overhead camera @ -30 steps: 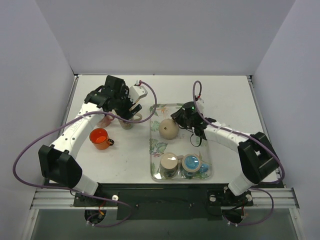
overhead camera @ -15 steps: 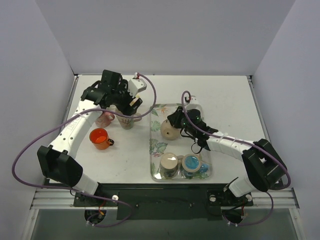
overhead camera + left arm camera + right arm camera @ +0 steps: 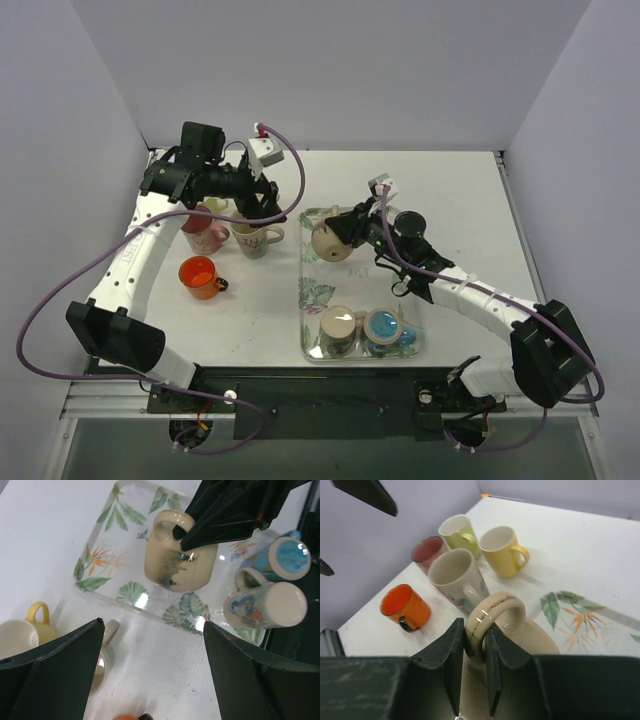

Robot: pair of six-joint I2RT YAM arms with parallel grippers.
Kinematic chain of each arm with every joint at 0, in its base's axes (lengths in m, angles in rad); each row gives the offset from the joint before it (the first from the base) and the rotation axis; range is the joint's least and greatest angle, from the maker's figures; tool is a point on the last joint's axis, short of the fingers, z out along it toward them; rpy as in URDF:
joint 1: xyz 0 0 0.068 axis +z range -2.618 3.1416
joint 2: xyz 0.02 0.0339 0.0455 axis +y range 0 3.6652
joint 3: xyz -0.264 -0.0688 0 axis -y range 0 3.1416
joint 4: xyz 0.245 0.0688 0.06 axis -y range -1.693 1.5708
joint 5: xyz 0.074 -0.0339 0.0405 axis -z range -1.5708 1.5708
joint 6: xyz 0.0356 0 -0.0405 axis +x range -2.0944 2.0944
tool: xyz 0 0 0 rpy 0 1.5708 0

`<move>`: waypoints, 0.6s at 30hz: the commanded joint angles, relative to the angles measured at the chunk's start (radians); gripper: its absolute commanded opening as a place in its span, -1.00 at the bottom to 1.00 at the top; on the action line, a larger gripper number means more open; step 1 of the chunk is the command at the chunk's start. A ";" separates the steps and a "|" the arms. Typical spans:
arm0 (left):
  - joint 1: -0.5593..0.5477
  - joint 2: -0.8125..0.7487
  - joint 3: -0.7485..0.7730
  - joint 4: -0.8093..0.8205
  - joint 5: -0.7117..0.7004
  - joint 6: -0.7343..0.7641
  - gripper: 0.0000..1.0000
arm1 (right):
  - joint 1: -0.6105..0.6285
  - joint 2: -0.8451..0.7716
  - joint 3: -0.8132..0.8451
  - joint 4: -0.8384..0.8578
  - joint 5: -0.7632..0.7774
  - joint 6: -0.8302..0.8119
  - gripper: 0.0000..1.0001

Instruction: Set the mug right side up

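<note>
The beige mug (image 3: pixel 330 240) hangs tilted over the far left end of the leaf-patterned tray (image 3: pixel 318 296). My right gripper (image 3: pixel 354 228) is shut on its handle. In the right wrist view the fingers (image 3: pixel 455 650) pinch the handle loop (image 3: pixel 494 614), with the mug's body below. The left wrist view shows the mug (image 3: pixel 181 562) on its side above the tray (image 3: pixel 100 555). My left gripper (image 3: pixel 262 196) is open and empty, held high over the upright mugs at the back left; in its wrist view (image 3: pixel 152 672) the fingers stand wide apart.
Two blue-patterned mugs (image 3: pixel 338 326) (image 3: pixel 383 326) stand upside down at the tray's near end. Left of the tray stand an orange mug (image 3: pixel 200 275), a patterned cream mug (image 3: pixel 255 240), a pink mug (image 3: pixel 205 236), and in the right wrist view a yellow mug (image 3: pixel 501 551) and a green one (image 3: pixel 457 530).
My right gripper has lifted the beige mug by its handle and swung it toward the back of the tray, tilting it. My left arm has drawn back and up toward the far left.
</note>
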 commanded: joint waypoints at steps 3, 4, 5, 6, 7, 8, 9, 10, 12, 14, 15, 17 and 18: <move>0.016 -0.003 0.120 -0.133 0.302 0.066 0.82 | 0.006 -0.187 0.096 0.245 -0.268 -0.024 -1.00; 0.017 0.000 0.120 -0.134 0.327 0.060 0.83 | 0.009 -0.197 0.098 0.243 -0.293 -0.030 -1.00; 0.016 0.001 0.117 -0.127 0.341 0.043 0.83 | 0.011 -0.213 0.095 0.245 -0.310 -0.035 -1.00; 0.016 0.006 0.114 -0.122 0.362 0.037 0.83 | 0.017 -0.223 0.096 0.248 -0.334 -0.038 -1.00; 0.016 0.007 0.102 -0.111 0.390 0.026 0.83 | 0.020 -0.238 0.090 0.254 -0.343 -0.041 -1.00; 0.016 0.011 0.094 -0.093 0.402 0.014 0.83 | 0.021 -0.244 0.090 0.258 -0.354 -0.039 -1.00; 0.016 0.011 0.081 -0.079 0.427 -0.009 0.83 | 0.023 -0.252 0.090 0.263 -0.360 -0.035 -1.00; 0.014 0.014 0.074 -0.044 0.430 -0.024 0.83 | 0.024 -0.263 0.093 0.261 -0.374 -0.035 -1.00; 0.013 0.014 0.044 0.014 0.451 -0.096 0.83 | 0.028 -0.270 0.098 0.261 -0.386 -0.035 -1.00; 0.008 0.017 0.013 0.034 0.508 -0.113 0.83 | 0.031 -0.276 0.098 0.266 -0.391 -0.041 -1.00; -0.001 0.020 -0.005 0.042 0.526 -0.132 0.84 | 0.034 -0.276 0.098 0.266 -0.391 -0.044 -1.00; -0.015 0.027 -0.033 0.060 0.554 -0.147 0.83 | 0.032 -0.283 0.101 0.265 -0.389 -0.053 -1.00; -0.015 0.029 -0.048 0.086 0.568 -0.156 0.83 | 0.032 -0.287 0.099 0.263 -0.385 -0.058 -1.00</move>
